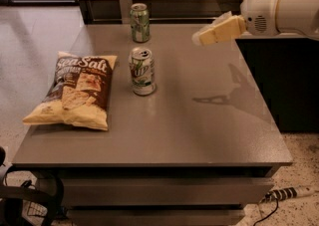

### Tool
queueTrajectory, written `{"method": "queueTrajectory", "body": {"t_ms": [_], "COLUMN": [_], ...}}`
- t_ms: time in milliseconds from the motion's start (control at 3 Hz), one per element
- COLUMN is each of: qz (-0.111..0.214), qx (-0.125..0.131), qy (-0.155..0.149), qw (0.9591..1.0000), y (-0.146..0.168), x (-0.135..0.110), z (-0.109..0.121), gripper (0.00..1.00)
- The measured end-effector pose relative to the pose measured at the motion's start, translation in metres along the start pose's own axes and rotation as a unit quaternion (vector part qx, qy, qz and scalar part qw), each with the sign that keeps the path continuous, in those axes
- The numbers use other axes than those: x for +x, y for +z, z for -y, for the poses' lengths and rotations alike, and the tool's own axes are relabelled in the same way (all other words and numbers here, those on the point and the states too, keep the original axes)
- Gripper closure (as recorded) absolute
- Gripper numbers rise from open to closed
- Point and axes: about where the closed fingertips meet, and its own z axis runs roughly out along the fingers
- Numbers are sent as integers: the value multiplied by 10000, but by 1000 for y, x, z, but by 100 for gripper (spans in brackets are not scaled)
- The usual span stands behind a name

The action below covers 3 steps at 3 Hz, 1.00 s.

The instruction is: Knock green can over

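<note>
Because the green can point(140, 22), top middle of the frame, looks light and tippy, I'd push near its top with my hand point(215, 31), upper right, wide open.

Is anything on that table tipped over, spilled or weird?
Nothing stands out. The green can, at the far edge of the table, and the white can nearer the middle both stand upright, the chip bag lies flat on the left, and no spill shows. The gripper hovers above the right side, touching nothing.
</note>
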Motion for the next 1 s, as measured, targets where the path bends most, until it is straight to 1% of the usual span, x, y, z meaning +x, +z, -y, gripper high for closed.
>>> {"method": "queueTrajectory", "body": {"t_ms": [333,667,1000], "qz": [230,231,229], "qx": [-33,-33,-69], "qy": [-7,-8,76], "qw": [9997,9997,9997], "y": [17,17,33], "x": [-10,-10,-4], "z": [5,5,10], "gripper": [0,0,0]}}
